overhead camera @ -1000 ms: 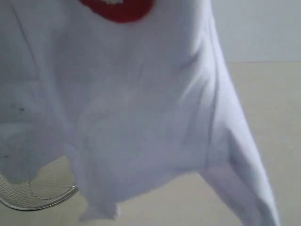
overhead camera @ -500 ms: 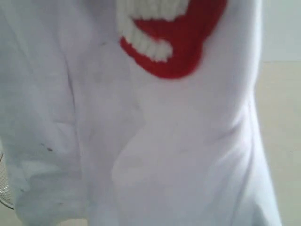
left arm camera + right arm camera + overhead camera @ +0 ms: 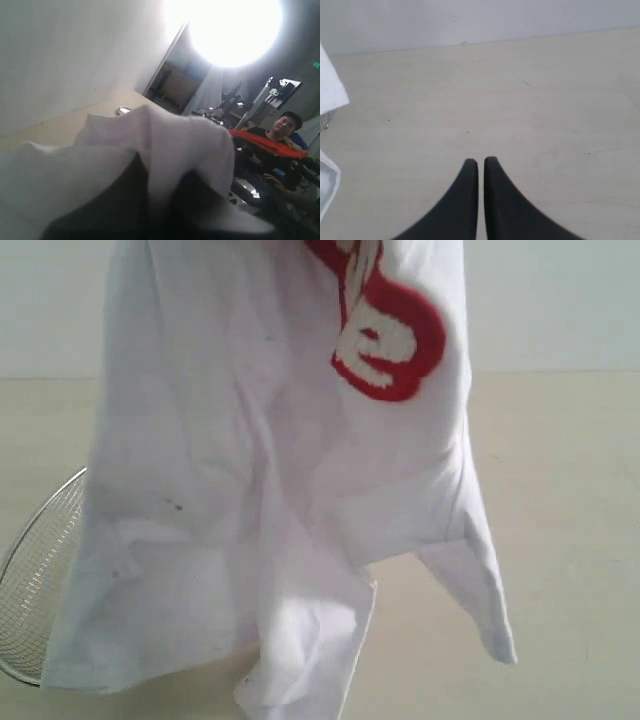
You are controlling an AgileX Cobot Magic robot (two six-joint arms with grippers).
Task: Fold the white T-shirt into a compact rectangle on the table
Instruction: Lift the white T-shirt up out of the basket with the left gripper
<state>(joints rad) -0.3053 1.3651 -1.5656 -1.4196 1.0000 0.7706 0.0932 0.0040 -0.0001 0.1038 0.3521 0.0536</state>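
- Wire basket (image 3: 35, 590): more uncovered than a second ago.
- White T-shirt (image 3: 250, 490): hangs just right of the basket, lifted over the table (image 3: 570, 490). It has swung round, and its red band (image 3: 395, 340) now sits farther right. Crumpled, one sleeve dangling. I judge no fold is begun.
- Left gripper (image 3: 155, 215): clamped in bunched shirt cloth.
- Right gripper (image 3: 481, 165): right of the basket, pinched closed, empty.
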